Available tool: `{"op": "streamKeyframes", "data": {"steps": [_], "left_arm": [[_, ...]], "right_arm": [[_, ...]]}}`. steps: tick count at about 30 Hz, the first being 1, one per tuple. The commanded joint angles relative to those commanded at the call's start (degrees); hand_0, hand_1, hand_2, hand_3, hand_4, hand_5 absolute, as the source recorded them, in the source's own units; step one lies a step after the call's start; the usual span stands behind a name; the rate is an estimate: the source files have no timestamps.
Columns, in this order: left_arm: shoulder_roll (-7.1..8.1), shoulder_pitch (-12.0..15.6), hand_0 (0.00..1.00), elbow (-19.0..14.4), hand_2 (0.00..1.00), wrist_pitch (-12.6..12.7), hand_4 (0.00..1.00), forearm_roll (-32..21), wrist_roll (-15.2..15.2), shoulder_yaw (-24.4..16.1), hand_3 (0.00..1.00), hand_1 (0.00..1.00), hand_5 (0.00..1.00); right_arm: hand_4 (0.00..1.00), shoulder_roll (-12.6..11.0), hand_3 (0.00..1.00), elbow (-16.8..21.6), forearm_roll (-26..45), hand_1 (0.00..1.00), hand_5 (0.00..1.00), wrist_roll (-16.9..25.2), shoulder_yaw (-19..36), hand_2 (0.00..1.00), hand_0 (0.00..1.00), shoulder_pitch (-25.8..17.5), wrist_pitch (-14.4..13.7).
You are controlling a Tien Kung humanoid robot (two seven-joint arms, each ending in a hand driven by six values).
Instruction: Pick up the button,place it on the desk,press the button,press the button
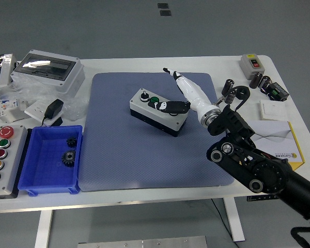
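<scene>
The button box, white-topped with a black base, lies at an angle in the middle of the blue mat. Its top carries a black knob and a green button. My right hand, white with a black arm behind it, reaches in from the lower right to the box's right end. Its thumb lies on the box top just right of the green button. Its other fingers stretch straight out beyond the box and hold nothing. The left arm is out of view.
A blue bin holding two black gears stands left of the mat, with a panel of coloured buttons beside it. A grey enclosure and bagged parts lie far left. A switch box, cylinders and a booklet lie right.
</scene>
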Motion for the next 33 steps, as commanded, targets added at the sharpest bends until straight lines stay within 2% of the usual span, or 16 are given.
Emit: {"op": "streamKeyframes", "data": {"steps": [2,10,14,23,27,28,33], "left_arm": [[0.01,-0.02,0.608,0.00,0.534,-0.01,0.641,0.01,0.00,0.00,0.616,0.602,0.173],[0.07,-0.18,0.608,0.00,0.534,-0.11,0.641,0.42,0.13,-0.14,0.616,0.601,0.172],[0.13,-0.24,0.608,0.00,0.534,-0.14,0.641,0.59,0.18,-0.20,0.616,0.601,0.172],[0.21,-0.59,0.608,0.00,0.534,-0.27,0.642,1.21,0.17,-0.41,0.616,0.601,0.173],[0.20,-0.65,0.608,0.00,0.534,-0.32,0.642,1.51,0.17,-0.50,0.616,0.601,0.173],[0.20,-0.64,0.608,0.00,0.535,-0.33,0.641,1.58,0.19,-0.53,0.616,0.601,0.172],[0.19,-0.70,0.608,0.00,0.535,-0.38,0.641,1.82,0.13,-0.53,0.616,0.601,0.172]], "right_arm": [[0.994,0.15,0.998,-0.65,0.08,0.998,0.436,-0.05,-0.37,0.998,0.998,0.22,0.06],[0.995,2.25,0.998,-8.12,0.56,0.998,0.444,-1.06,-4.78,0.998,0.998,2.48,0.92],[0.995,3.05,0.998,-10.45,0.43,0.998,0.444,-1.78,-6.42,0.998,0.998,3.36,1.14],[0.998,4.34,0.998,-13.71,-0.36,0.998,0.452,-3.41,-9.67,0.998,0.998,5.08,0.76],[0.998,4.50,0.998,-14.67,-0.60,0.998,0.452,-4.09,-10.91,0.998,0.998,5.32,-0.33],[0.998,4.52,0.998,-14.83,-0.67,0.995,0.453,-4.20,-11.22,0.998,0.944,5.36,-0.62],[0.998,4.62,0.998,-15.49,-1.12,0.995,0.453,-4.56,-12.73,0.998,0.944,5.47,-2.44]]}}
